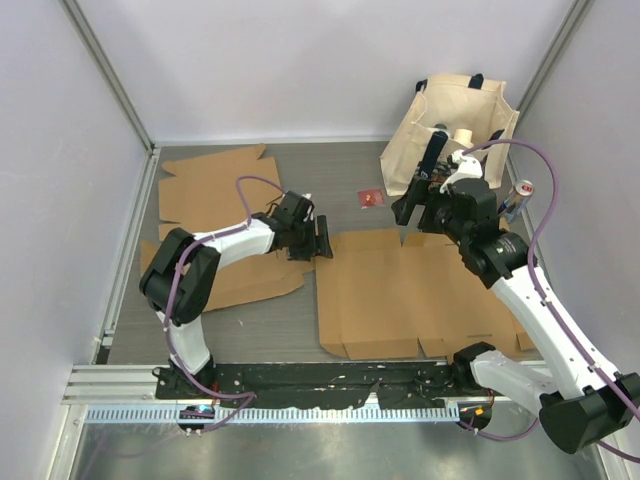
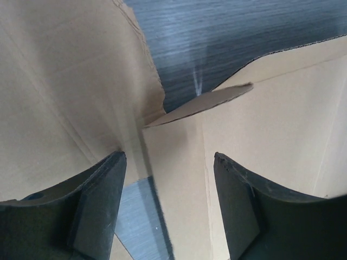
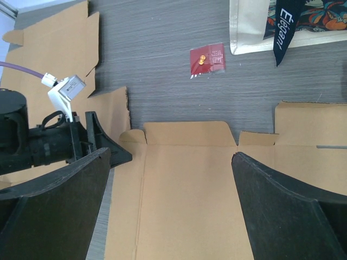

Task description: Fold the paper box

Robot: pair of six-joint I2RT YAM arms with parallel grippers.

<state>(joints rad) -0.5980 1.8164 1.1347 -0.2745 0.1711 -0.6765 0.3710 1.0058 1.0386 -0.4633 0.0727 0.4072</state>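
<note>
1. Top external view: the paper box (image 1: 420,290) lies flat and unfolded on the worktop (image 1: 330,180), just nearer than the tote bag (image 1: 450,125) and reaching out past that bag's left side. The biggest risk, as I judge it, is that the whole sheet slides instead of bending, since nothing pins it down.
2. The left arm (image 1: 235,243) holds its jaws wide, well to the left of the tote bag. They straddle the box's corner flap (image 2: 211,100) and grip nothing. A spare cardboard sheet (image 1: 250,285) lies right beside that flap, so a careless close could pinch both.
3. The right arm (image 1: 540,300) hangs its jaws wide and empty just in front of the tote bag, above the box's far edge. Pressing down off a score line would probably crease a panel.
4. A smaller hazard is the red packet (image 3: 207,58), left of the bag, which a lifted flap may sweep along.
5. The box is plain brown corrugated card with broad panels. Short flaps along the far edge are parted by notches, and the corner flap is slightly raised.
</note>
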